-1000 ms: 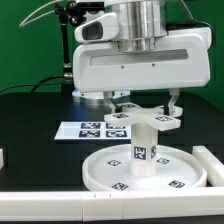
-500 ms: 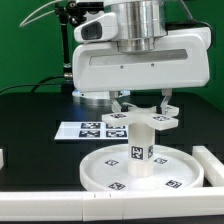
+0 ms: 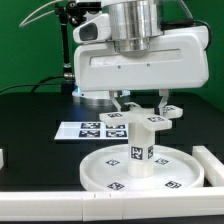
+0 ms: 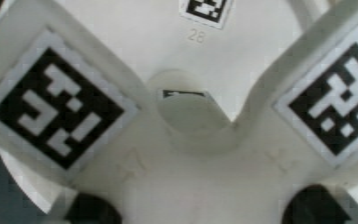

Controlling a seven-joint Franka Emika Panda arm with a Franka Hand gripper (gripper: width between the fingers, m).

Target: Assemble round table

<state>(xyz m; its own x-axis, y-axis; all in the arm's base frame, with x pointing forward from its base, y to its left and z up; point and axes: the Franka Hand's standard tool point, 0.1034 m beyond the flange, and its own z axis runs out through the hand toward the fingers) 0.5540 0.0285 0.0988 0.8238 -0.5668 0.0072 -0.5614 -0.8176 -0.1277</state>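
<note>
Gripper (image 3: 142, 103) grips cross-shaped piece (image 3: 146, 118) — atop post (image 3: 141, 150).

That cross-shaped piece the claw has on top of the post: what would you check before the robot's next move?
1. Cross piece sits on top of the post: ok, it looks level.
2. Post stands upright on the round disc: ok.
3. Claw has its fingers on either side of the cross piece: ok, but grip tightness: cannot tell.
4. Cross piece fully seated on the post: cannot tell, the joint is hidden.
5. Marker board lies behind, apart from the disc: ok.
</note>
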